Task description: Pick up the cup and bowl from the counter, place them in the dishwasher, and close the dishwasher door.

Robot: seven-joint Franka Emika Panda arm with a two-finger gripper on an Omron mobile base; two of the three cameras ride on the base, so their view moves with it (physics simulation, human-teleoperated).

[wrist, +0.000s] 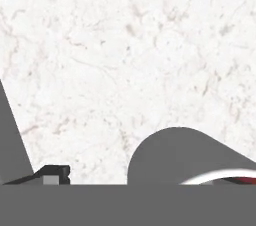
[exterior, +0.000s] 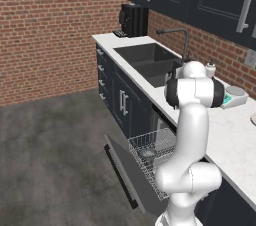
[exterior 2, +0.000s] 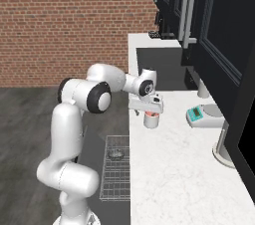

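I see the dishwasher door folded down flat on the left, its wire rack pulled out with the bowl sitting inside. Just right of the rack, on the white tabletop, my tool sits directly over the cup; I cannot tell whether it grips. The teal scale stands further right.
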